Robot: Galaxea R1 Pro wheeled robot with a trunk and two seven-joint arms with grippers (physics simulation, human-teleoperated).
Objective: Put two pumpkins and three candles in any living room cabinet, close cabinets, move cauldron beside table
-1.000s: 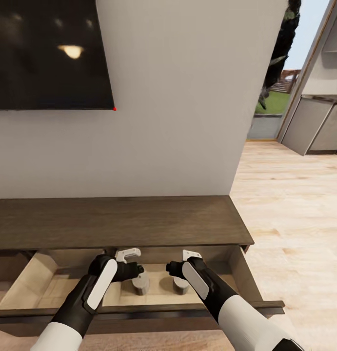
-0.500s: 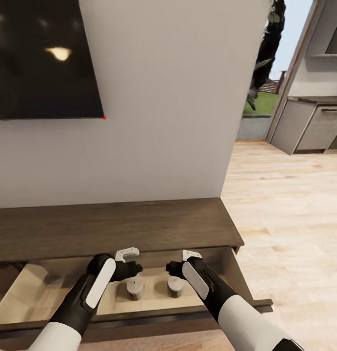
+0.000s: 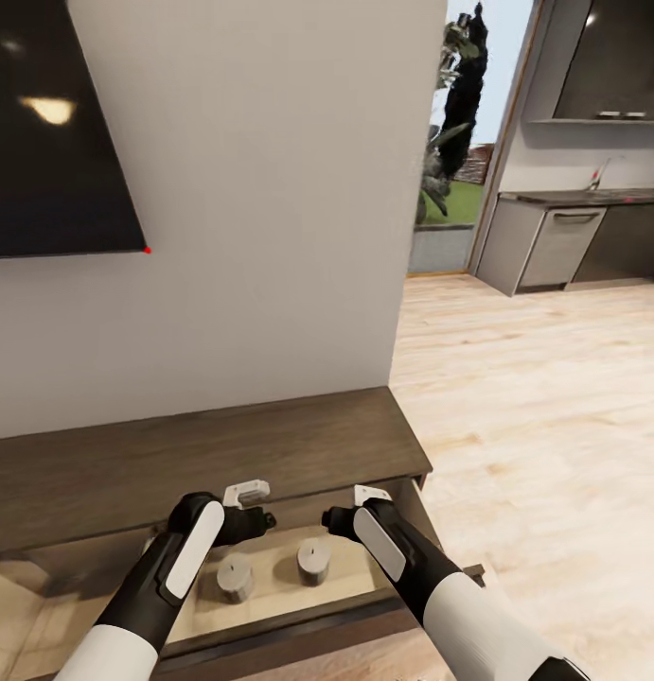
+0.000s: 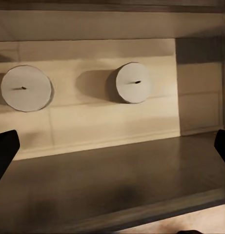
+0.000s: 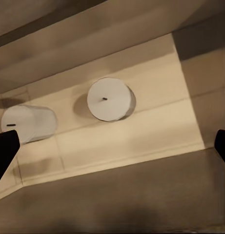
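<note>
- Two candles (image 3: 236, 576) (image 3: 314, 560) stand upright, apart, in the cabinet's (image 3: 270, 445) open drawer, near its right end.
- Left gripper (image 3: 254, 506) and right gripper (image 3: 355, 504) hover above, both spread wide, empty.

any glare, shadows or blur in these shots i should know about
Head view: a lamp glare spot on the dark screen; the open drawer is shaded under the arms. Left wrist view: soft, each candle throws a blurry shadow. Right wrist view: dim, soft-edged, fingertips just dark blobs.

All views overlooking drawer (image 3: 270, 577), perhaps closely.
</note>
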